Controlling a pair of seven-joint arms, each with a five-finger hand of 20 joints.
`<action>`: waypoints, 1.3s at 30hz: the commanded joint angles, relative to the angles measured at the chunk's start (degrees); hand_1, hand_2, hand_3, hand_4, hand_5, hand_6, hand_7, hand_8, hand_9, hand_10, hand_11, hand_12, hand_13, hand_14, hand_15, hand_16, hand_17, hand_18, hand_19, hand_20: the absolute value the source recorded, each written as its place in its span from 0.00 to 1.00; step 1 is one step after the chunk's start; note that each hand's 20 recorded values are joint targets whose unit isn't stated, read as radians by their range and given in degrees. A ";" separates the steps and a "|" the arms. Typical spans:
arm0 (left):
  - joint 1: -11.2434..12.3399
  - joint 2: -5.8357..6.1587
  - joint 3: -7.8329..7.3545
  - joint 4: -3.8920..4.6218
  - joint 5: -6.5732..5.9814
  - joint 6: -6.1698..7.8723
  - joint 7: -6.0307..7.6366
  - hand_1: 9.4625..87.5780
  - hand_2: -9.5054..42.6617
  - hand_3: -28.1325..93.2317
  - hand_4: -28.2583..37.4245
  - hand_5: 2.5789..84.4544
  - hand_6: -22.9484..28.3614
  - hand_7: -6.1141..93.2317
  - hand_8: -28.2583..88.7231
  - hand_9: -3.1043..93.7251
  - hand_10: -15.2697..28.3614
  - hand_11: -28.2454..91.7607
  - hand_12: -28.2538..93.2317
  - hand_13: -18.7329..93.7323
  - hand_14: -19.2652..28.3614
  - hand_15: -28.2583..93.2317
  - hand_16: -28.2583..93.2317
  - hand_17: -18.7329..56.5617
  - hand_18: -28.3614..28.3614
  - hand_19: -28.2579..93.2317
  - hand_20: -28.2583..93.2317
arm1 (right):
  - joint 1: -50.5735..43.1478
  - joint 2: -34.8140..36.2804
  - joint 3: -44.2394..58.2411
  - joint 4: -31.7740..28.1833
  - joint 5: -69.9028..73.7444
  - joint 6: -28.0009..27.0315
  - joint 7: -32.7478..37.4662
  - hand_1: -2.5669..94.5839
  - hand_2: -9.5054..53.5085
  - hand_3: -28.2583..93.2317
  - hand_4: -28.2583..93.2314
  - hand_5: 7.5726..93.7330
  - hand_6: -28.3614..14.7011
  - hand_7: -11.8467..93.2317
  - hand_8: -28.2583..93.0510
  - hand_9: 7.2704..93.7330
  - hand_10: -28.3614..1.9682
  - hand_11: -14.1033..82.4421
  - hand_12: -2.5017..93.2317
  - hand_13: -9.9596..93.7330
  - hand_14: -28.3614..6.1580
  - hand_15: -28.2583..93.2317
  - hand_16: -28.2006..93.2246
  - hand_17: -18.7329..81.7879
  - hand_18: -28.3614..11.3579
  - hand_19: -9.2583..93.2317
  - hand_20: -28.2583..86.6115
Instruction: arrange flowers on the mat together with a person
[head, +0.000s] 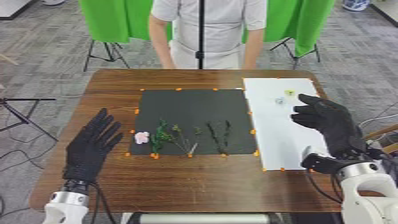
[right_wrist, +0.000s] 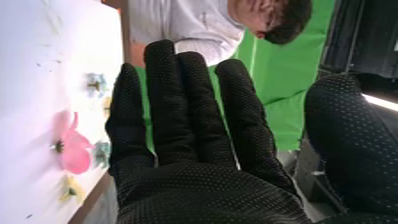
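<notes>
Black-gloved left hand (head: 84, 150) and right hand (head: 324, 117) are open. One pale-pink flower (head: 141, 137) lies on the oblong black mat (head: 191, 107); one bright-pink flower (right_wrist: 76, 156) and two yellow flowers (right_wrist: 71, 188) are on the long white sheet (head: 271, 135).

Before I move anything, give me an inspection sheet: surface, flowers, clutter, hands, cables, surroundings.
Surface: brown table, dark mat and white sheet on it
Flowers: pink flower and green stems on mat; blue flower, yellow flower and second pink flower on sheet
Clutter: nothing seen
Left hand: open, table's left side
Right hand: open, sheet's right edge
Cables: black, beside both forearms
Surroundings: green cloth behind table, gray floor
</notes>
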 joint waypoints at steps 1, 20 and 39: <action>0.58 -1.54 0.76 0.43 0.15 -0.45 -1.21 0.20 0.10 0.80 0.07 0.32 0.50 0.20 0.18 0.25 0.58 0.33 0.39 0.32 0.66 0.34 0.29 0.09 0.88 0.55 0.31 | 1.38 -0.26 0.34 0.39 -1.04 -4.48 1.21 0.21 0.29 0.95 0.04 0.48 0.52 0.28 0.14 0.49 0.36 0.36 0.25 0.50 0.37 0.57 0.37 0.31 0.14 0.61 0.49; 0.57 -1.05 0.97 -0.30 -0.06 0.99 0.28 0.20 0.11 0.80 0.07 0.32 0.50 0.20 0.18 0.24 0.58 0.33 0.39 0.32 0.66 0.34 0.29 0.09 0.88 0.55 0.31 | 2.87 -1.57 -2.15 1.49 -0.87 -4.42 1.78 0.20 0.30 0.95 0.04 0.48 0.51 0.28 0.14 0.49 0.36 0.36 0.25 0.49 0.37 0.57 0.37 0.31 0.14 0.61 0.49; 0.10 -0.68 0.80 -0.20 -0.39 1.08 -0.13 0.20 0.11 0.80 0.07 0.33 0.50 0.20 0.18 0.24 0.58 0.33 0.39 0.32 0.66 0.34 0.29 0.09 0.88 0.55 0.31 | 3.58 -1.73 -2.68 1.96 -0.93 -4.47 1.34 0.20 0.30 0.95 0.04 0.48 0.51 0.28 0.14 0.49 0.36 0.36 0.25 0.49 0.37 0.57 0.37 0.31 0.14 0.61 0.49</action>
